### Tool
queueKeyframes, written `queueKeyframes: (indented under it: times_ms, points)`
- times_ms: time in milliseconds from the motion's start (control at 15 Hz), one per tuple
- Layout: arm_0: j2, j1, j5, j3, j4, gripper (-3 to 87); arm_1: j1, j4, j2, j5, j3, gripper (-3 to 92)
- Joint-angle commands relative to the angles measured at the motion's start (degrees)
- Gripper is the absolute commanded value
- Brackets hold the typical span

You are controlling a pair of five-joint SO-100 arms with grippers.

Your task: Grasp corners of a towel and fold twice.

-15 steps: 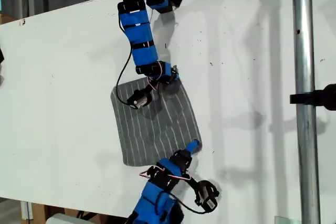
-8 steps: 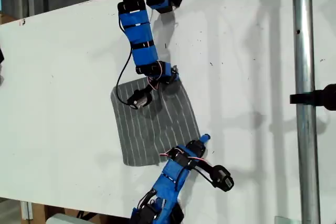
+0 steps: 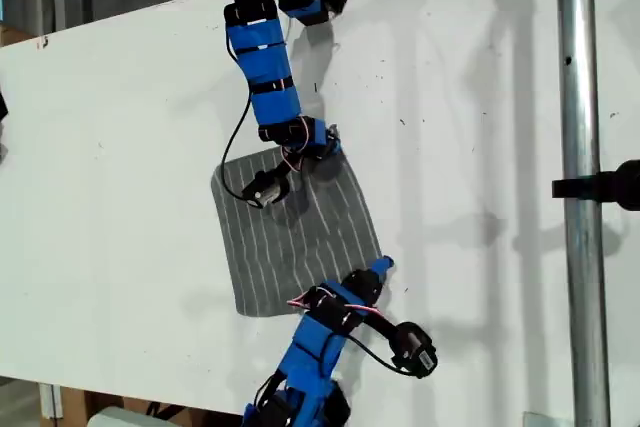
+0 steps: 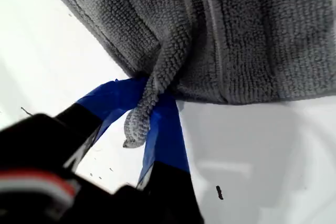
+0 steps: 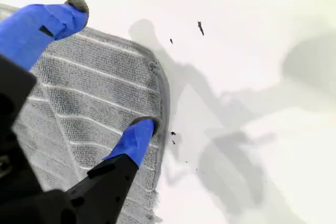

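Since half a second ago, my second gripper (image 3: 378, 269) has drawn back slightly, fingers spread over a towel (image 3: 295, 232) corner. My first gripper (image 4: 149, 114) pinches another corner. Towel lies flat on the desk (image 3: 120, 147); both folds remain.

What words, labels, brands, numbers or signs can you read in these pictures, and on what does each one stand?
None: no readable text in any view.
The towel bears only thin white stripes.
The table bears only dark specks.
My first end effector and my second end effector show plain blue tips, no lettering.
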Motion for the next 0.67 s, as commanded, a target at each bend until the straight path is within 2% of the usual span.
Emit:
queueKeyframes:
  times_ms: [0,133,400,533,600]
  points:
    - [3.52,-3.16,1.49,4.31,-4.48,35.7,-0.53,-0.62,-0.09,-0.09,-0.53,-0.2]
    - [2.99,-3.78,1.49,8.70,-9.93,35.8,-0.53,-0.62,-0.09,-0.18,-0.44,-0.2]
    - [3.43,-4.48,-3.25,21.88,-23.03,33.5,-0.44,-0.62,-0.09,-0.18,-0.44,-0.2]
    - [3.43,-4.92,-7.12,26.81,-27.69,13.1,-0.44,-0.62,-0.09,-0.18,-0.44,-0.2]
    - [3.69,-4.92,-7.29,28.56,-29.71,8.3,-0.44,-0.62,-0.09,-0.18,-0.44,-0.2]
